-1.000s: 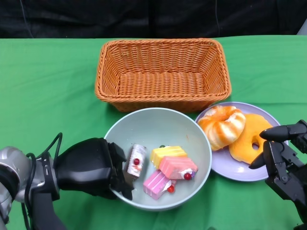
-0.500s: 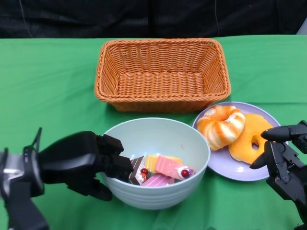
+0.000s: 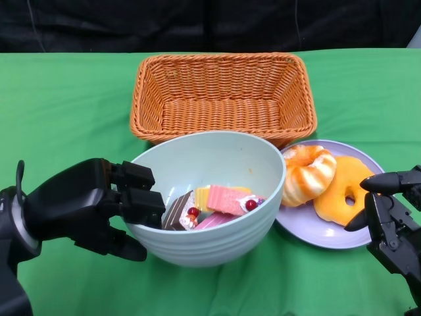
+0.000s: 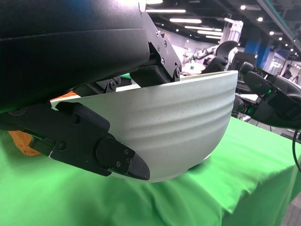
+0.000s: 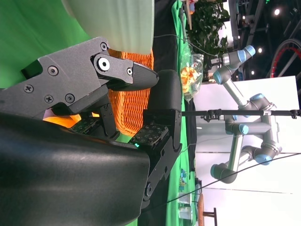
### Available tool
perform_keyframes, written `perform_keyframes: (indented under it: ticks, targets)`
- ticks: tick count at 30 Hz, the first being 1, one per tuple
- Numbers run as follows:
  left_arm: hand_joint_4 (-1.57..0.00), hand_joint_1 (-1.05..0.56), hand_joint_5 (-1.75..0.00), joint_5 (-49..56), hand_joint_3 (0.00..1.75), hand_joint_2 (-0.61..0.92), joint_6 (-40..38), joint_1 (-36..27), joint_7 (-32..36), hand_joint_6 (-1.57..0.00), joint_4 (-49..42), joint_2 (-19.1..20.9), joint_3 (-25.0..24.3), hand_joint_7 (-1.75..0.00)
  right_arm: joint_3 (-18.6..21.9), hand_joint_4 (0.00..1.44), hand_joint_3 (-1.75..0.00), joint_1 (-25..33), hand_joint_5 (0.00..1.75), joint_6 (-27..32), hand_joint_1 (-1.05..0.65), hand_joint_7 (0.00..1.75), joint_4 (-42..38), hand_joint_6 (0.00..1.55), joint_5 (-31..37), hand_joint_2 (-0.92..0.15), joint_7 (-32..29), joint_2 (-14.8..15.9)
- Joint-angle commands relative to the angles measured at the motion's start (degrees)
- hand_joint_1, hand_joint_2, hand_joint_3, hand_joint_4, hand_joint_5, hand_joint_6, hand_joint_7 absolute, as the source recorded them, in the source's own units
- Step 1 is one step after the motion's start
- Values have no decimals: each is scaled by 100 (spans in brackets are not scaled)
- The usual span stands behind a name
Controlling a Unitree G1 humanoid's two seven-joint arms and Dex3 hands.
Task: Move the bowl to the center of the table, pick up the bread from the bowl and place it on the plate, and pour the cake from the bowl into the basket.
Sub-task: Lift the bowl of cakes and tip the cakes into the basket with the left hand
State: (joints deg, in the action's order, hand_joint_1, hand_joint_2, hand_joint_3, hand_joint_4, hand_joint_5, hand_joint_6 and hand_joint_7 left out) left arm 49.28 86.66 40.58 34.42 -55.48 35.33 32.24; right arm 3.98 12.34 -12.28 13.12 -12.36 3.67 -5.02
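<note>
Several cake pieces (image 3: 214, 204) lie heaped in the bowl (image 3: 210, 230), slid toward its near side: a dark chocolate slice, pink and yellow blocks, red cherries on top. The bowl is pale green and ribbed on the outside. It is tipped, its mouth facing up and away toward the basket (image 3: 222, 99), its far rim raised and overlapping the basket's near wall in the head view. In the left wrist view its underside is clear of the green table (image 3: 66, 112).

The left hand (image 3: 92, 207) grasps the bowl's left rim, fingers hooked over the edge and thumb under the wall.

Just right of the bowl sits a lavender plate (image 3: 309, 230) with two breads: a striped orange-and-white ring (image 3: 306, 172) beside the bowl's wall and a flatter yellow ring (image 3: 342, 187) against it.

The right hand (image 3: 388, 217) hovers at the plate's right edge, released, fingers nearly closed and holding nothing.

The basket is an orange wicker rectangle, long axis running left to right, behind bowl and plate.
</note>
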Motion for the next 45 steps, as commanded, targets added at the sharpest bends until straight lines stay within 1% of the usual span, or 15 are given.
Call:
perform_keyframes:
  ticks: [1,3,4,5,7,11,13,14,19,22,25,32,37,41,45]
  targets:
    - [-83,-27,-175,-263,24,92,150,-102,-307,-78,8,-17,-277,-146,25,69,-66,11,155,4,-14,118,32,72,-18,-79,-24,6]
    - [-83,-27,-175,-491,24,92,207,-71,-406,-77,1,-113,-488,-146,46,69,-66,-19,155,23,-14,118,-15,72,-14,-79,-48,4]
    - [-88,-23,-166,-643,39,89,241,-37,-433,-86,-1,-178,-617,-131,62,69,-65,-41,155,37,-14,117,-51,71,-11,-79,-65,3]
    - [-91,-22,-162,-766,54,83,222,12,-472,-90,-15,-266,-732,-124,71,69,-65,-63,154,29,-14,117,-93,72,-3,-79,-71,5]
    - [-95,-18,-154,-899,86,68,135,82,-607,-93,-58,-410,-883,-121,77,69,-66,-90,154,32,-14,116,-141,72,26,-79,-90,10]
    - [-97,-14,-150,-1138,101,61,47,173,-939,-93,-196,-622,-1065,-120,67,70,-66,-120,154,5,-13,116,-206,72,64,-79,-105,22]
    - [-97,-8,-151,-1283,118,48,-50,298,-1081,-93,-340,-793,-1135,-120,61,69,-66,-145,154,-29,-13,116,-268,72,103,-79,-104,26]
    - [-97,-8,-151,-1332,121,46,-64,323,-1153,-93,-380,-838,-1169,-120,61,69,-66,-152,154,-39,-13,116,-284,72,114,-79,-102,24]
    - [-97,-7,-151,-1514,125,43,-28,301,-1497,-93,-430,-911,-1319,-120,68,69,-65,-158,154,-50,-13,117,-296,71,126,-79,-97,15]
    - [-91,-7,-157,-1816,125,45,-285,657,-1691,-88,-695,-1305,-1411,-125,45,68,-65,-217,155,-151,-12,118,-455,70,229,-80,-68,46]
    - [-86,-10,-161,-2018,115,53,-343,743,-1925,-83,-798,-1421,-1475,-130,50,67,-65,-240,155,-187,-13,119,-518,69,258,-81,-52,51]
    - [-83,-7,-163,-2849,108,56,-608,922,-2772,-80,-1043,-1756,-1630,-132,46,67,-63,-268,156,-327,-12,120,-650,69,288,-83,-37,51]
    - [-83,-6,-163,-3284,112,54,-739,913,-3336,-82,-1017,-1886,-1775,-130,51,68,-61,-266,156,-282,-13,119,-645,70,294,-82,-68,36]
    - [-80,-5,-168,-4293,118,55,-1342,1027,-4391,-81,-1054,-2425,-2003,-137,55,67,-60,-227,157,-224,-12,120,-621,69,334,-84,-80,62]
    - [-82,-6,-172,-5130,114,57,-1988,1104,-5456,-78,-958,-2818,-2343,-143,70,67,-58,-247,157,-362,-13,121,-734,69,343,-84,-16,81]
